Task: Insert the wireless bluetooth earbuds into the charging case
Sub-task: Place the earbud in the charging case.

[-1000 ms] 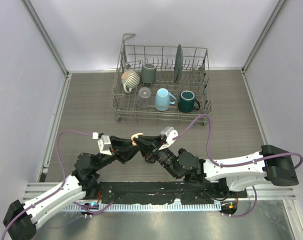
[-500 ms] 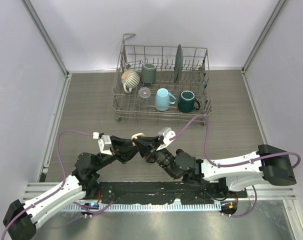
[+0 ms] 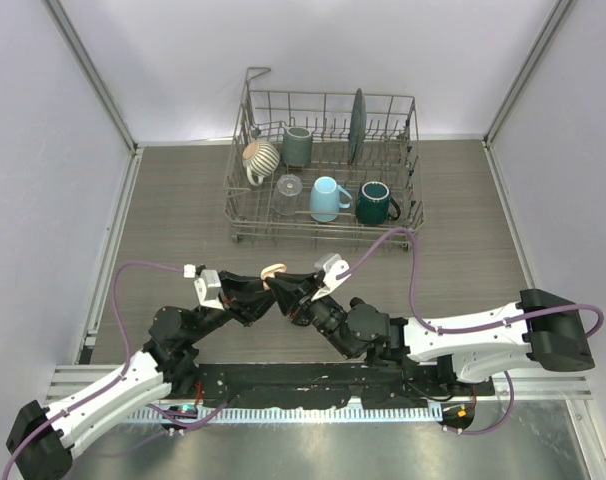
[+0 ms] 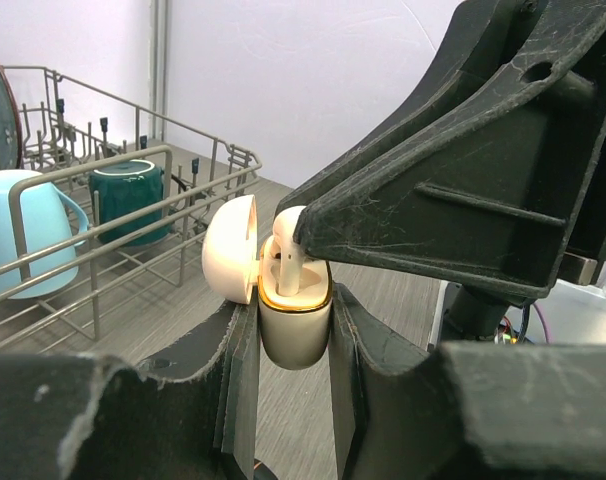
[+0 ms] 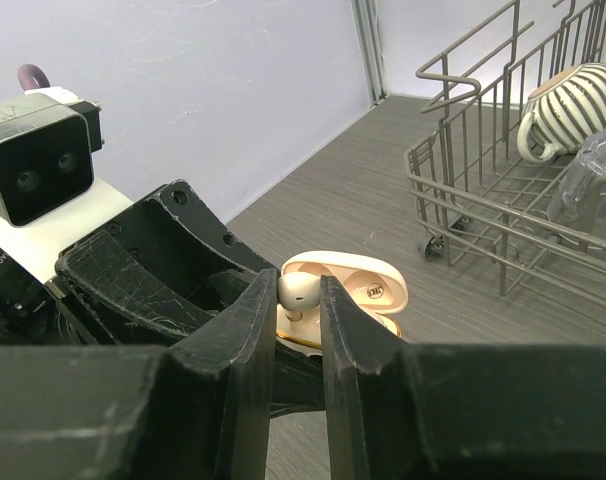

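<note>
My left gripper is shut on the cream charging case, held upright with its lid open to the left. My right gripper is shut on a pale cream earbud, its stem pointing down into the case's near socket. The open case with its gold rim shows just behind the earbud in the right wrist view. In the top view both grippers meet at the case above the table's front middle. No other earbuds show.
A wire dish rack stands at the back of the table, holding a striped mug, a grey mug, a light blue mug, a dark green mug, a glass and a dark plate.
The right arm has shifted slightly left toward the case. The left arm and the case have held still.
</note>
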You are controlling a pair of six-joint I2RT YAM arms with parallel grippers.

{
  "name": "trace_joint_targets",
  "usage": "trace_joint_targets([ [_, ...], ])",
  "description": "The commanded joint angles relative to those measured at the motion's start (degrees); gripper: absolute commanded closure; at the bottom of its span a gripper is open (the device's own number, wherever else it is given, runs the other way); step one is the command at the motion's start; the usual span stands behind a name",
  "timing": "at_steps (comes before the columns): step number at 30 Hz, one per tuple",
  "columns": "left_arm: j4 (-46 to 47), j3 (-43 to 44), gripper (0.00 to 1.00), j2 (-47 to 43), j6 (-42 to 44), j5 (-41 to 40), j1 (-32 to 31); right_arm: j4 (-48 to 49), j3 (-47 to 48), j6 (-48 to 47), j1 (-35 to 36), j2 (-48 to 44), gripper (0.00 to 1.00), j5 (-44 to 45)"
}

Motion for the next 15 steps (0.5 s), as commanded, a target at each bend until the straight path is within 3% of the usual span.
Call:
trace_joint_targets([
  [1, 6.78, 1.31, 1.00, -1.20, 0.98, -2.74, -0.19, -5.21, 1.03, 0.20, 0.75, -1.08, 0.99, 1.66],
  [5, 6.78, 1.40, 1.00, -0.93, 1.07, -2.57, -0.19, -6.53, 1.20, 0.56, 0.92, -1.69, 0.95, 2.36],
  [9, 6.78, 1.49, 1.00, -0.32, 0.98, -2.13, -0.19, -6.53, 1.12, 0.91, 0.92, -2.22, 0.78, 2.54],
  [15, 6.70, 1.84, 1.00, 0.47, 0.72, -0.55, -0.10, -6.27, 1.64, 1.17, 0.84, -2.66, 0.64, 2.97],
])
